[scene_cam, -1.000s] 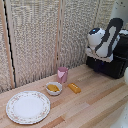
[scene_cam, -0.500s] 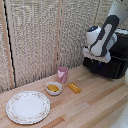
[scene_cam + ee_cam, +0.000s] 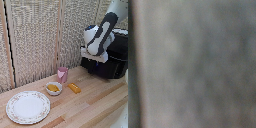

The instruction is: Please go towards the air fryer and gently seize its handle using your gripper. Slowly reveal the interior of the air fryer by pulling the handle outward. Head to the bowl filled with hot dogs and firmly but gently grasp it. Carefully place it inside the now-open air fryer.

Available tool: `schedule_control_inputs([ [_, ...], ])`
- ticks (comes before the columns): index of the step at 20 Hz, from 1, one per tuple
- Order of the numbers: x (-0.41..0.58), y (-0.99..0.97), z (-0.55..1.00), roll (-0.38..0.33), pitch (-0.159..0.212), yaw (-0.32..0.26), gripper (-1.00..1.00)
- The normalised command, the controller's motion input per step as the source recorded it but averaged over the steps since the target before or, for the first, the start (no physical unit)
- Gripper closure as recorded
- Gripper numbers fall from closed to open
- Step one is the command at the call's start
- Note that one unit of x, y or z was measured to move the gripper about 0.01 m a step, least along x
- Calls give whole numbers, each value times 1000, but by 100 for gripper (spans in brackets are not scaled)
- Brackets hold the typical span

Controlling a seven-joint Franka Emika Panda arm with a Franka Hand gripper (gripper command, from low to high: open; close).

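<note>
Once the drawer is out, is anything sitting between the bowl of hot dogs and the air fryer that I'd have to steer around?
Partly. The pink cup stands just behind the bowl, and a loose hot dog lies on the table beside it toward the air fryer. Both are low, so lifting the bowl should probably clear them.

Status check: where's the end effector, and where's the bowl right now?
End effector at air fryer front, most likely on drawer handle; open/closed state unknown. Bowl with hot dogs untouched on table. Wrist view blurred grey.
</note>
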Motion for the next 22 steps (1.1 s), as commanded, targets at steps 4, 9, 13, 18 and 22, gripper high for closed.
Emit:
schedule_control_inputs([
  [4, -78, 981, 126, -12, -38, -1, 100],
  [9, -12, 943, 17, -24, -58, -28, 100],
  [13, 68, 539, -129, -12, -17, -89, 100],
  [18, 97, 116, -187, 6, 3, -110, -100],
  [22, 98, 0, -59, 20, 6, -141, -100],
])
